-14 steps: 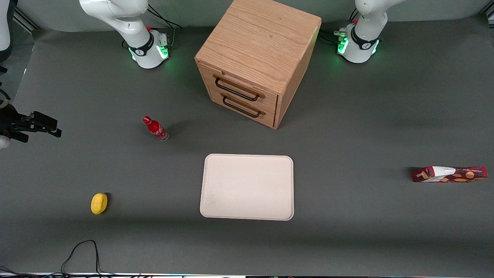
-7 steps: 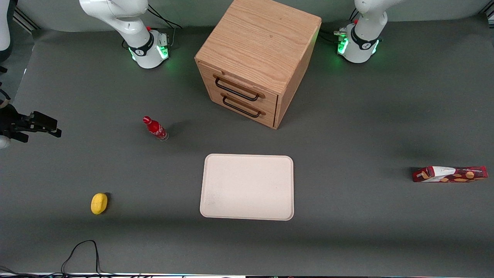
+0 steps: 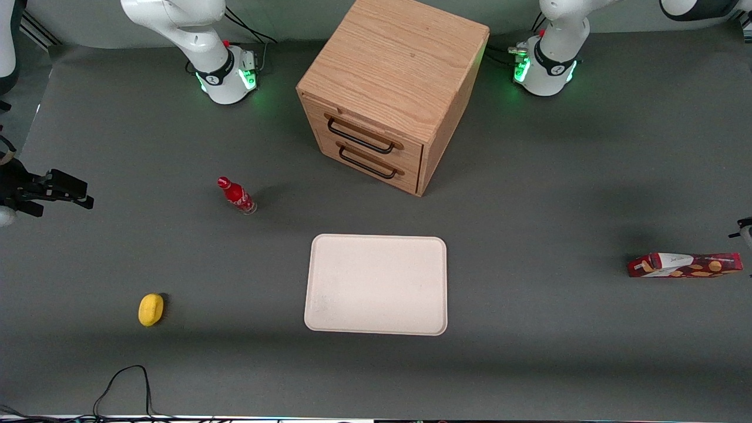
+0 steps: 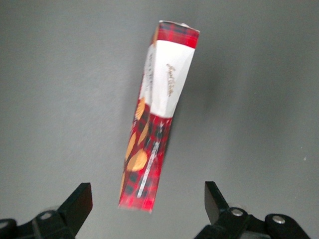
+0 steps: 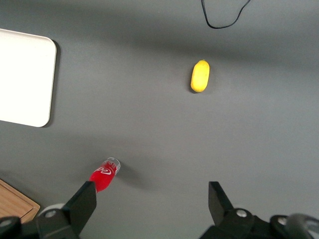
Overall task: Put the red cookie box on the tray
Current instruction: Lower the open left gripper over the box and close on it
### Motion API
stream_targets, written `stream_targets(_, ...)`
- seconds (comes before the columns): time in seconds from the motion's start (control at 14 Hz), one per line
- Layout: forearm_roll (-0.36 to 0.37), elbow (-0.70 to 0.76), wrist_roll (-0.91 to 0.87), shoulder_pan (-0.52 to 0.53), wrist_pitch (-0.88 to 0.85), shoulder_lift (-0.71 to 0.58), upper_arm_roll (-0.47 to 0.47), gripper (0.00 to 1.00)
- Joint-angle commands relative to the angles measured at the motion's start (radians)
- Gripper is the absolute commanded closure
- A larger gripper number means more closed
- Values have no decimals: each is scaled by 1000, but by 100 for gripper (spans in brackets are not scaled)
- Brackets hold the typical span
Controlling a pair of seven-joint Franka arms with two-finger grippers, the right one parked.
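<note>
The red cookie box lies lengthwise on the grey table, far toward the working arm's end. The cream-white tray lies flat at the table's middle with nothing on it, well apart from the box; a corner of the tray also shows in the right wrist view. My left gripper is open and empty, above the table. The box lies below it, one end reaching toward the gap between the black fingers. Only a sliver of the left gripper shows in the front view, just above the box.
A wooden two-drawer cabinet stands farther from the front camera than the tray. A small red bottle and a yellow object sit toward the parked arm's end. A black cable lies near the front edge.
A sliver of the left gripper has come into the front view at the edge above the box, and its shadow has moved toward the box. The box and tray have not moved.
</note>
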Motion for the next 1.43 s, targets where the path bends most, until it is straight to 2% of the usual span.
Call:
stream_targets(0.0, -14, -70, 90, 5, 107, 4, -25, 1)
stream_targets(0.71, -15, -186, 95, 16, 281, 42, -54, 1)
stream_targets(1.0, -15, -210, 95, 16, 318, 42, -54, 4)
stream_targets(1.07, -15, -212, 97, 16, 318, 42, -54, 10)
stream_targets(1.14, -17, -213, 95, 20, 329, 42, -54, 35)
stream_targets(1.21, -17, -221, 95, 29, 357, 40, -54, 81)
stream_targets(1.29, -17, -232, 97, 33, 374, 40, -54, 100)
stream_targets(1.36, -17, -233, 97, 34, 379, 40, -54, 100)
